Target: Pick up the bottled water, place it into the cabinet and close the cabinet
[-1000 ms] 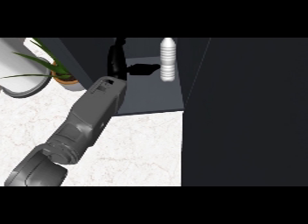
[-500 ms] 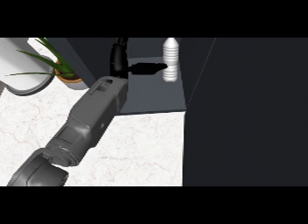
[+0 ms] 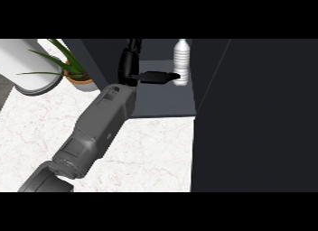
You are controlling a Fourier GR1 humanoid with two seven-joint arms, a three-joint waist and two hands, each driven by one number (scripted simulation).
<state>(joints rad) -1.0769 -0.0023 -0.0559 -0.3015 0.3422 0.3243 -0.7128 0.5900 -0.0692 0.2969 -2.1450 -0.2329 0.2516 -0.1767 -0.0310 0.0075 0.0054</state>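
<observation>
Head view is taken up on its right half by a tall dark panel, judged to be the cabinet's open door or side wall; which of the two cannot be told. Left of it the cabinet is seen with its dark floor exposed, and in front of that lies the white marbled surface. A pale cylinder and a potted plant are seen at the upper left, well apart from the work.

One grey forearm is shown, rising from the lower left across the surface to the cabinet's front edge. Which arm it is cannot be fixed from this view alone; it is taken as the left hand, since it enters at the view's left. The right hand is not seen.

The bottle stands upright on the cabinet floor, long axis vertical, near the right inner wall. It lies directly to the right of the hand. One finger or the thumb is stretched sideways and reaches the bottle's lower part; the rest point up and away, straight rather than curled. No grasp around the bottle is shown.

The placing is judged done, with the door's closing not yet done.
</observation>
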